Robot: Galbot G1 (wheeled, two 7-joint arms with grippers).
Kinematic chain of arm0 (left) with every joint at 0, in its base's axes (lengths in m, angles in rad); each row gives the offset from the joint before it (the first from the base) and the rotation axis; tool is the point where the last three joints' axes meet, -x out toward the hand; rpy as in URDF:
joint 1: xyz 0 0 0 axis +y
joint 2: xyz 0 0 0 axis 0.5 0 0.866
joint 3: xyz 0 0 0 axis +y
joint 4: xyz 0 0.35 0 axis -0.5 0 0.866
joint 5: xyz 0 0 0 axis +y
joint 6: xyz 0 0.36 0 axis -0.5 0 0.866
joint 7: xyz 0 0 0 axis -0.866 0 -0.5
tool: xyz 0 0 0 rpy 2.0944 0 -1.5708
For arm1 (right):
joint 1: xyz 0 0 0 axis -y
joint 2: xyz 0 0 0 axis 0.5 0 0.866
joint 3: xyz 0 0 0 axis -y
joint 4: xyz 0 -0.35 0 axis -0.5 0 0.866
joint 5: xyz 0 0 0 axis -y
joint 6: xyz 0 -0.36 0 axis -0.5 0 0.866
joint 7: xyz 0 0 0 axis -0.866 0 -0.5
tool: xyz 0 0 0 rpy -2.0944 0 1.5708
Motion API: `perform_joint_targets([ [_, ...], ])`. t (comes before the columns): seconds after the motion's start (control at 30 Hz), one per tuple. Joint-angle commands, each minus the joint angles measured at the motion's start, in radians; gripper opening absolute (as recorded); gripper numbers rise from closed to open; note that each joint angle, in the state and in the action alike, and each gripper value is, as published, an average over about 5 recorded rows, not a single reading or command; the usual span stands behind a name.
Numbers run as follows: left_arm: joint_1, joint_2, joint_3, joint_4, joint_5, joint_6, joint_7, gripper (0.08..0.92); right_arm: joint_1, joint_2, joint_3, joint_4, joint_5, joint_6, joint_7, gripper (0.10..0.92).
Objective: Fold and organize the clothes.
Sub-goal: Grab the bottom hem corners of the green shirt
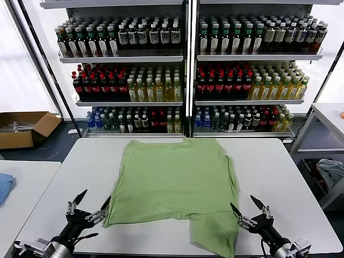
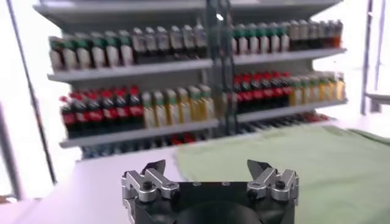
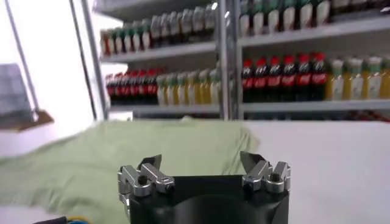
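The light green shirt (image 1: 174, 185) lies on the white table (image 1: 279, 177), plain side up, partly folded, with one part hanging toward the front edge at the right. No collar, buttons or print show. My left gripper (image 1: 93, 201) is open, raised over the table's front left, just beside the shirt's front left corner. My right gripper (image 1: 245, 207) is open at the front right, close to the shirt's lower right part. The shirt shows beyond the open left gripper (image 2: 206, 167) in the left wrist view (image 2: 292, 158) and beyond the open right gripper (image 3: 201, 163) in the right wrist view (image 3: 122, 158).
Shelves of bottled drinks (image 1: 183, 70) stand behind the table. A cardboard box (image 1: 24, 128) sits on the floor at the left. A second table (image 1: 21, 185) at the left carries a blue cloth (image 1: 4, 185). A side rack (image 1: 328, 161) with cloth stands at the right.
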Motion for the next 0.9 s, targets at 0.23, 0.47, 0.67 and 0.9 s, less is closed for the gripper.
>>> perform_joint_targets([
  [0.23,0.023,0.222,0.179,-0.011,-0.117,0.300,-0.209,0.823,-0.169,-0.133,-0.047,0.154,0.041,-0.164,0.087,0.823],
  [0.47,-0.022,0.207,0.181,0.048,-0.143,0.303,-0.237,0.823,-0.184,-0.111,-0.070,0.167,0.020,-0.162,0.084,0.823],
  [0.67,-0.032,0.209,0.178,0.085,-0.169,0.289,-0.246,0.823,-0.192,-0.102,-0.083,0.151,-0.016,-0.154,0.068,0.766],
  [0.9,-0.032,0.192,0.185,0.095,-0.172,0.290,-0.250,0.818,-0.201,-0.096,-0.113,0.137,-0.062,-0.129,0.056,0.569],
])
